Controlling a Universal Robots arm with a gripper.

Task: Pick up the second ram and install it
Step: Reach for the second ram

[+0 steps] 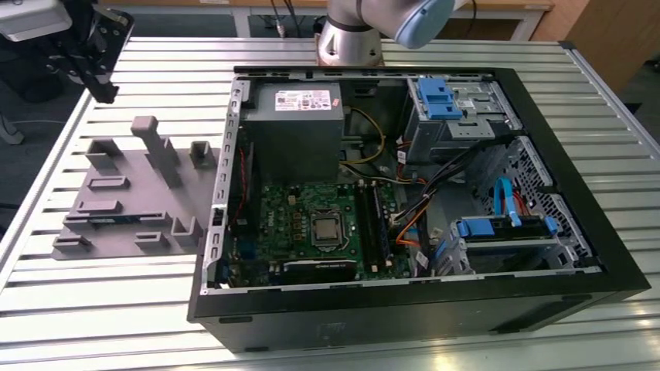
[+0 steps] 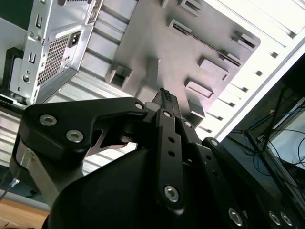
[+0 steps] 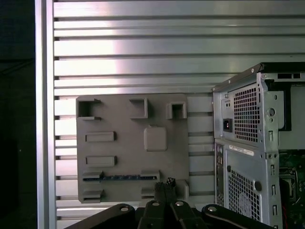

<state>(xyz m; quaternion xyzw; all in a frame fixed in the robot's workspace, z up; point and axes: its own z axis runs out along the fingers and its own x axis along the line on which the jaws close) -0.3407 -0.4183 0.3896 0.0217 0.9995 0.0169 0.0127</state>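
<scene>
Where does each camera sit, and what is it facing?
Exterior view: off the arm, looking down on the computer case, grey holder and arm base.
First wrist view: on the wrist, facing the holder holding the second ram, past the gripper.
Second wrist view: on the wrist, along the gripper, jaws shut, towards the holder.
All share holder and case.

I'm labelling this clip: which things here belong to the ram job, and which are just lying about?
In the job: long blue circuit-board ram stick, grey moulded tray holding it, black robot hand, long black plastic memory slots.
Lying about: light-blue plastic drive brackets, grey metal power supply box.
</scene>
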